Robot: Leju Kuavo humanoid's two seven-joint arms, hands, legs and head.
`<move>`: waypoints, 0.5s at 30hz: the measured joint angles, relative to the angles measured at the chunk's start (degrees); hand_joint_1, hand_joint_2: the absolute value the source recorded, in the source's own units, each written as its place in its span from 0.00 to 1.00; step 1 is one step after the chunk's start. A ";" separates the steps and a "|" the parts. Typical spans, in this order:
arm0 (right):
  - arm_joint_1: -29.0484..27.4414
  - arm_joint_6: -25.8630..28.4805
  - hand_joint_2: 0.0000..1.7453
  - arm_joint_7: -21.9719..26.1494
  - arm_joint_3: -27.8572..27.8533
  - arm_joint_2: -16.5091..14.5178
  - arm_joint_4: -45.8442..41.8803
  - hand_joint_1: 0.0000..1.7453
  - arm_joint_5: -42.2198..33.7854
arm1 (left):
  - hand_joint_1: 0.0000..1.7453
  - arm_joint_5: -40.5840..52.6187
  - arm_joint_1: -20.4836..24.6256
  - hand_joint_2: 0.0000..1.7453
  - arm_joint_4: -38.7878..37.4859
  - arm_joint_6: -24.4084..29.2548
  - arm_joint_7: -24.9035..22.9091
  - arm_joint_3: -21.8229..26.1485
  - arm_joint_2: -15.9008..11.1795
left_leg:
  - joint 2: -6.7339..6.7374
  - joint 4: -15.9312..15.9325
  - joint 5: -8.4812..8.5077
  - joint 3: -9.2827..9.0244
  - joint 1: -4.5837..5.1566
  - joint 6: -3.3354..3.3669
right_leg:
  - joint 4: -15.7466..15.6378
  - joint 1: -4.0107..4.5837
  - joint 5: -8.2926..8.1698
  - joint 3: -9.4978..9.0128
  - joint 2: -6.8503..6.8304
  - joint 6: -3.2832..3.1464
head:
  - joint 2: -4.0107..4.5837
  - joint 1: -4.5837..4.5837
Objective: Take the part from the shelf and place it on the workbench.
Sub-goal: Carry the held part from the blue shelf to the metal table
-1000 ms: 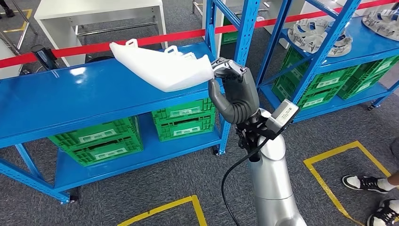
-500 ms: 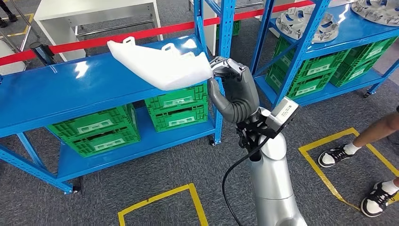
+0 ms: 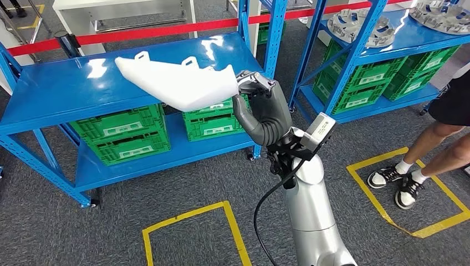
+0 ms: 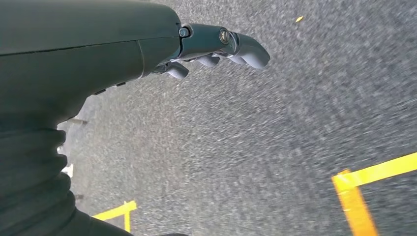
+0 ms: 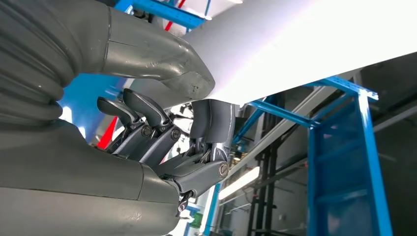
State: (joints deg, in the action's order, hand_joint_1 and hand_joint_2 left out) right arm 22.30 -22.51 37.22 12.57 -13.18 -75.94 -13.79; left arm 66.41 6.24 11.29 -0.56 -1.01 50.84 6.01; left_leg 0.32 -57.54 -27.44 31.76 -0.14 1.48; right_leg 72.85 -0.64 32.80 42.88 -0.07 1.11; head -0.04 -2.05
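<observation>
At lower centre of the head view the right arm rises to the right hand (image 3: 260,108), clamped on one end of the white part (image 3: 177,83); the part's long axis runs from the hand toward the upper left, held clear above the blue shelf (image 3: 55,94); the left hand (image 4: 216,46) hangs over grey carpet, fingers loosely curled, holding nothing; green crates (image 3: 119,136) sit below the shelf; a person's legs (image 3: 438,149) stand at right; a white worktop (image 3: 122,6) lies beyond, probably the goal.
</observation>
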 joint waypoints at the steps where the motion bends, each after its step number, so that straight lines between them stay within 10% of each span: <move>1: -0.23 0.04 1.00 0.23 0.00 0.01 0.16 1.00 -0.07 | 0.00 0.26 -0.03 1.00 -0.01 -0.17 0.03 0.00 -0.03 | 0.02 -0.15 0.75 1.08 0.14 0.03 | 2.14 0.06 0.05 -0.21 0.00 -0.11 | 0.00 0.00; 4: -0.60 0.00 1.00 0.61 0.00 0.02 0.27 1.00 -0.18 | 0.00 0.79 -0.03 1.00 -0.01 -0.49 0.03 0.00 -0.03 | 0.10 -0.71 2.66 3.98 0.58 -0.02 | -2.90 0.67 -3.28 -6.44 0.02 -1.43 | 0.00 0.00; 7: -0.49 -0.08 1.00 0.78 -0.01 -0.04 0.19 1.00 -0.22 | 0.00 0.80 -0.01 1.00 0.01 -0.52 0.03 0.00 0.11 | 0.20 -0.89 4.34 5.38 0.75 -0.65 | -14.11 1.51 -1.84 -14.07 -0.17 -2.79 | 0.00 -0.04; 10: -0.47 -0.10 1.00 0.86 -0.02 -0.08 0.19 1.00 -0.28 | 0.00 0.82 -0.10 1.00 -0.01 -0.55 0.02 -0.01 0.04 | 0.25 -0.59 5.28 5.75 0.52 -1.77 | -16.09 1.54 -2.86 -13.82 -0.29 -3.25 | 0.00 -0.27; 15: -0.63 -0.09 1.00 0.80 -0.02 -0.35 0.20 1.00 -0.33 | 0.00 0.82 -0.17 1.00 -0.09 -0.57 -0.02 -0.02 -0.05 | -0.26 -12.78 -5.99 8.57 -0.15 -3.48 | -16.65 0.83 -6.85 -10.12 -0.39 -3.90 | 0.00 0.13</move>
State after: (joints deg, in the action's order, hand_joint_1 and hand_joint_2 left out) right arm 21.66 -22.60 38.02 12.55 -13.53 -75.75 -14.12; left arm 67.23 6.07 11.20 -1.14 -1.03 50.82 5.96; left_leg 0.06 -70.33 -33.43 40.32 -0.29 -2.00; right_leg 56.20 0.19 25.95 32.76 -0.46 -2.79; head -0.04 -1.92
